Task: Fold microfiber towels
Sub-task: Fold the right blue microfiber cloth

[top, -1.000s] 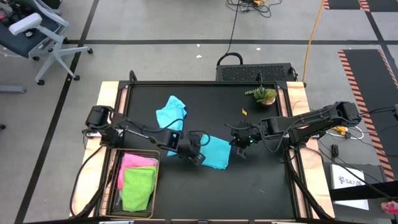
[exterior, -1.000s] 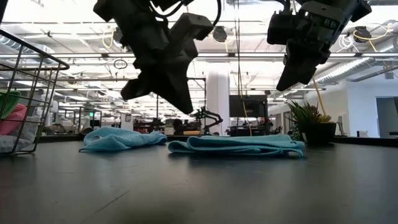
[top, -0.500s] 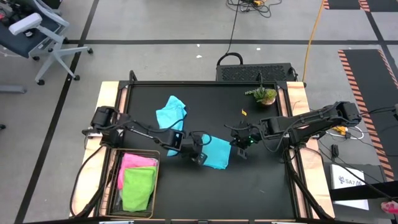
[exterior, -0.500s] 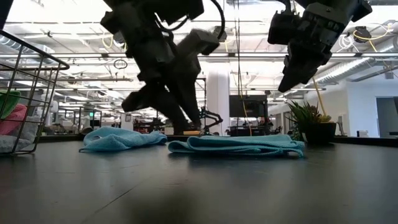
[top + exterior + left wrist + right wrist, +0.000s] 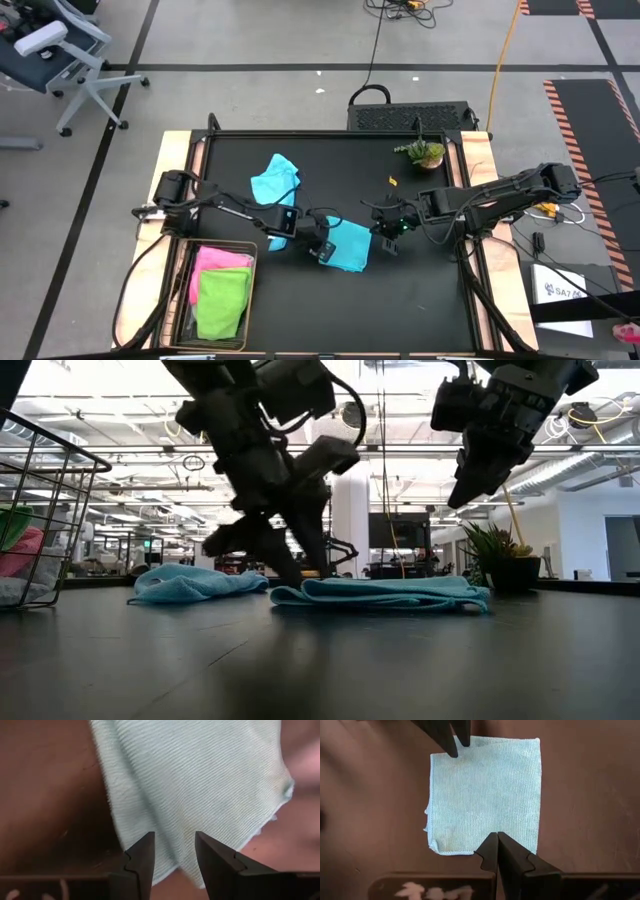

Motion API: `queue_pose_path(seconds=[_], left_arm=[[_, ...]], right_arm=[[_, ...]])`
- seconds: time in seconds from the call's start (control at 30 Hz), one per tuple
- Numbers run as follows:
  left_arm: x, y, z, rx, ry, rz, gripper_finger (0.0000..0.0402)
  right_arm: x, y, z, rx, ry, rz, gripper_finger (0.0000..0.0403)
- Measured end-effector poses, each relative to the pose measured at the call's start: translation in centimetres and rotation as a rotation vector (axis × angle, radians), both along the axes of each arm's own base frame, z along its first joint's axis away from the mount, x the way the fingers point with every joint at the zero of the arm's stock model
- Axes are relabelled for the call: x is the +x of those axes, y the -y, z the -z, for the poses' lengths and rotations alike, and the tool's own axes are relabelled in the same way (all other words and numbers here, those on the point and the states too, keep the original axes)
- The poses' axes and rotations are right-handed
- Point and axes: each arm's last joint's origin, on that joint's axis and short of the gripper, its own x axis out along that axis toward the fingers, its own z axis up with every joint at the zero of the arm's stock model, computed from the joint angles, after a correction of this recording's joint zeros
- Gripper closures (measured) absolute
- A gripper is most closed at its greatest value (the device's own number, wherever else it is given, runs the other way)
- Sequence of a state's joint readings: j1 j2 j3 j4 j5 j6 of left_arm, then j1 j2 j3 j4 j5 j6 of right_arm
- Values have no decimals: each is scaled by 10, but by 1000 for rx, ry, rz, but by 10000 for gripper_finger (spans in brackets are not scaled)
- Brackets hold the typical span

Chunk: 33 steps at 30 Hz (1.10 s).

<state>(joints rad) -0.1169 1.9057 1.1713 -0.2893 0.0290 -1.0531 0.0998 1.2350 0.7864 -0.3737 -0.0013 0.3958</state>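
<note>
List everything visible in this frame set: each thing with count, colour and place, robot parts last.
flat towel: one, light blue, table centre, folded flat, under the left gripper.
crumpled towel: one, teal-blue, bunched on the table behind the left arm.
pink towel: one, in the basket, far end.
green towel: one, lime, in the basket, near end.
wire basket: one, dark, table's near-left corner.
potted plant: one, green, far-right part of the table.
table: one, black top.
office chair: one, grey, floor beyond the table.
left gripper: open, at the flat towel's edge.
right gripper: shut, just right of the flat towel.
</note>
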Motion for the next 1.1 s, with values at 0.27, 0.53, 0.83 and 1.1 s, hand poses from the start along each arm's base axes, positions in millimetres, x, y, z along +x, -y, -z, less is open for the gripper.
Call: queue_pose_path(seconds=[0.27,0.53,0.83,1.1], left_arm=[[1,-1,4,-6,-4,1,261],[6,-4,1,-7,46,-10,261],[7,-4,0,-7,66,-16,261],[3,-4,3,-1,15,-15,332]], right_arm=[[0,0,0,1,2,1,403],[0,0,0,2,1,3,403],[0,0,0,0,-2,1,403],[0,0,0,-1,-6,0,403]])
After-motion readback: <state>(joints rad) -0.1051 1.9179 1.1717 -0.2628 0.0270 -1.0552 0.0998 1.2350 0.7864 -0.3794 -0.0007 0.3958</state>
